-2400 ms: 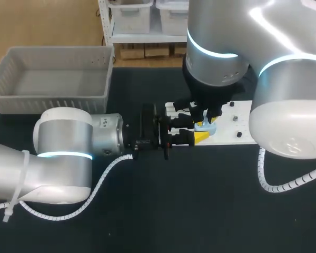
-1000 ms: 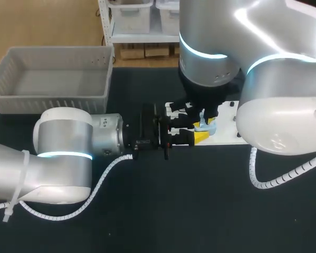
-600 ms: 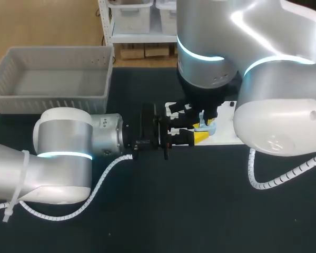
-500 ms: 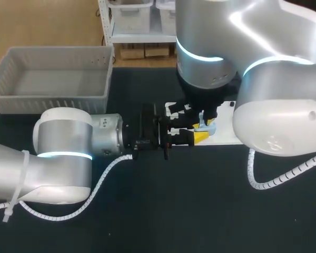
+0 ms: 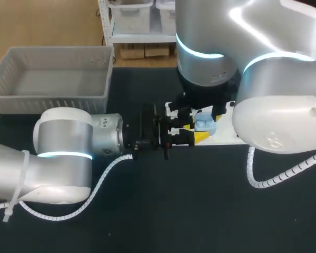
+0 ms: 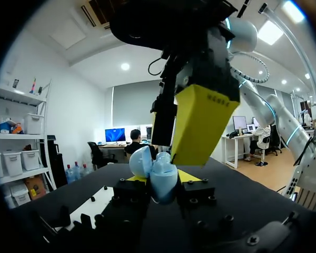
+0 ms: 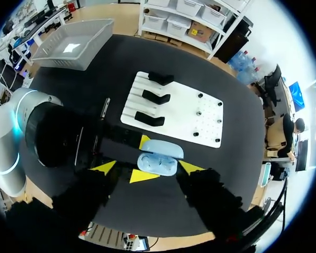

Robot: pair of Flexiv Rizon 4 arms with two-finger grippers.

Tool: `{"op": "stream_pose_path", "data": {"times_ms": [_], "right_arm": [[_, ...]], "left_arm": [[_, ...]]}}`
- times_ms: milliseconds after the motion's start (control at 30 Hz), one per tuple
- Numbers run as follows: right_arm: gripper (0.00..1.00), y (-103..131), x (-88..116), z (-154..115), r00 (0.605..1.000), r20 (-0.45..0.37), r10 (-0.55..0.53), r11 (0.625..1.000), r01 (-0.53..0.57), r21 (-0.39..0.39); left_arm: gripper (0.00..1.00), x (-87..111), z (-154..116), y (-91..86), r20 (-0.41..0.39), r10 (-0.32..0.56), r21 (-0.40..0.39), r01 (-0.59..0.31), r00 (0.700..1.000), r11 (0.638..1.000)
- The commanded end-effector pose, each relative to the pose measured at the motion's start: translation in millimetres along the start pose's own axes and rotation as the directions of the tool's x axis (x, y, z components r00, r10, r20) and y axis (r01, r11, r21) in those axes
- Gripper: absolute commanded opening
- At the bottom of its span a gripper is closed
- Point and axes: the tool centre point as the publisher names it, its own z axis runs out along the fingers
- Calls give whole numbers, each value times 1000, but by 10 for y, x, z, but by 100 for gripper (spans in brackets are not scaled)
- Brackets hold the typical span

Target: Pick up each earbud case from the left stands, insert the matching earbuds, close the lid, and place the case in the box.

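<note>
Gripping the earbud case (image 7: 158, 158) from two sides, the left gripper (image 6: 164, 179) has its yellow tips pressed on the light-blue shell, lid (image 6: 140, 161) swung open. The right gripper (image 7: 147, 167) hangs straight above the case, spread wide with nothing between its tips. One of its yellow fingers (image 6: 200, 124) sits very close over the open shell. The case is held mid-table, over the near left edge of the white board (image 7: 200, 113), with the black stands (image 7: 150, 118) just beside it. The grey box (image 5: 52, 79) is well apart at the far left of the table (image 5: 147, 221). Buds are possibly in the wells, too small to confirm.

Risks from here:
- The shell is rounded and looks slick, so an off-centre push on the lid could twist it in the left grip and drop it on the board.
- A bud not fully seated would block the lid, and more force could pop the bud out or lever the case loose.
- The two sets of yellow tips are crowded, so a small misalignment on descent means finger hits finger rather than lid.
- Carrying the case to the box with the lid ajar could spill the buds.
</note>
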Motion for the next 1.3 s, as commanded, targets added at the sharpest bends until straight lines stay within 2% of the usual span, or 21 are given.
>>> {"op": "stream_pose_path", "data": {"times_ms": [33, 100, 200, 367, 467, 600, 800, 933, 1133, 1300], "right_arm": [[100, -133, 28, -178, 999, -34, 24, 999, -26, -46], [100, -185, -29, -227, 997, -49, 65, 995, -68, -66], [100, -269, -183, -277, 986, -25, 163, 982, -164, -88], [100, -427, -562, -276, 917, 7, 398, 909, -393, -138], [100, -525, -758, -133, 875, 13, 484, 870, -480, -111], [100, -653, -914, 112, 847, 4, 531, 846, -530, -50], [100, -822, -911, 391, 836, -17, 548, 836, -547, 29], [100, -922, -835, 488, 834, -28, 552, 833, -550, 59], [100, -1027, -699, 512, 832, -39, 553, 832, -549, 82], [100, -1027, -528, 455, 842, -58, 536, 843, -530, 91]], "left_arm": [[0, 4, 6, -17, 1, 3, -8, -3, 1000, 1000], [0, 4, 6, -17, 1, 3, -8, -3, 1000, 1000], [0, 4, 6, -17, 1, 3, -8, -3, 1000, 1000], [0, 4, 6, -17, 1, 3, -8, -3, 1000, 1000], [0, 4, 6, -17, 1, 3, -8, -3, 1000, 1000], [0, 4, 6, -17, 1, 3, -8, -3, 1000, 1000], [0, 4, 6, -17, 1, 3, -8, -3, 1000, 1000], [0, 4, 6, -17, 1, 3, -8, -3, 1000, 1000], [0, 4, 6, -17, 1, 3, -8, -3, 1000, 1000], [0, 4, 6, -17, 1, 3, -8, -3, 1000, 1000]]}}
